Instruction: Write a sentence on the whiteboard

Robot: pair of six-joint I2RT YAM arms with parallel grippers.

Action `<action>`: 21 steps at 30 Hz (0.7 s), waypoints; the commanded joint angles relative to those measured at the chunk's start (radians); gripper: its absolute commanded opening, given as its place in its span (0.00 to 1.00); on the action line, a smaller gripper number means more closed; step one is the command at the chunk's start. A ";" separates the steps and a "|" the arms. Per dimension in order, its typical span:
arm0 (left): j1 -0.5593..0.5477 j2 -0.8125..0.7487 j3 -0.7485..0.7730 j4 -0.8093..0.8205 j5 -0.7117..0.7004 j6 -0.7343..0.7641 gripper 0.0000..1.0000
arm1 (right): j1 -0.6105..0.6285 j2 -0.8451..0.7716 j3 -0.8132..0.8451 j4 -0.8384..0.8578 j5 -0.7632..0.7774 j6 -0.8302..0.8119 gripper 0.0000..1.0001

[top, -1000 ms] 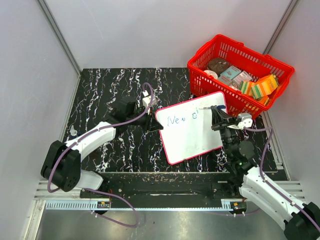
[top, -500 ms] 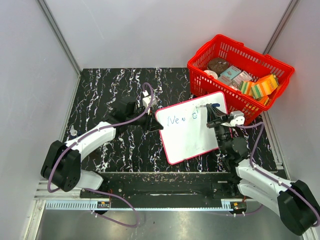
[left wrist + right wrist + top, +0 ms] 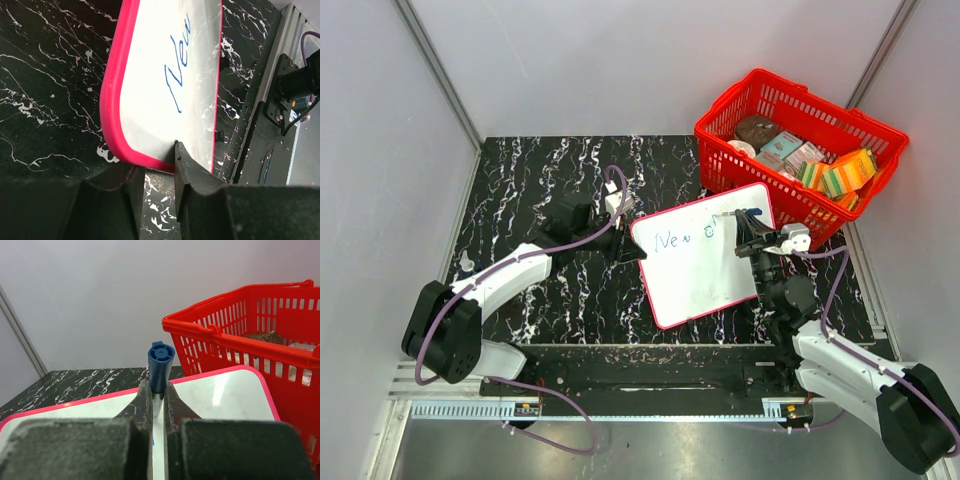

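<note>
The whiteboard, white with a red rim, lies tilted on the black marble table. The sentence stands on it in blue script as "New" plus one more letter, near the top. My left gripper is shut on the board's left rim. In the left wrist view the fingers pinch the rim of the whiteboard below the blue script. My right gripper is shut on a blue marker at the board's upper right. In the right wrist view the marker stands between the fingers over the whiteboard.
A red basket filled with several boxes and packets stands at the back right, right behind the board; it also shows in the right wrist view. Grey walls close in the table. A metal rail runs along the near edge.
My right arm has shifted and turned a little at the board's upper right, with the marker still in it. The left arm and the board have not moved.
</note>
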 commanded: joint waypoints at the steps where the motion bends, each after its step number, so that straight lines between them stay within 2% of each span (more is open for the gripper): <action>1: -0.028 0.041 -0.044 -0.109 -0.164 0.217 0.00 | -0.003 0.022 -0.008 -0.014 0.059 0.011 0.00; 7: -0.026 0.037 -0.047 -0.110 -0.165 0.216 0.00 | -0.003 0.007 -0.025 -0.043 0.064 0.037 0.00; 21: -0.028 0.037 -0.047 -0.110 -0.170 0.214 0.00 | -0.003 -0.133 -0.074 -0.254 0.064 0.136 0.00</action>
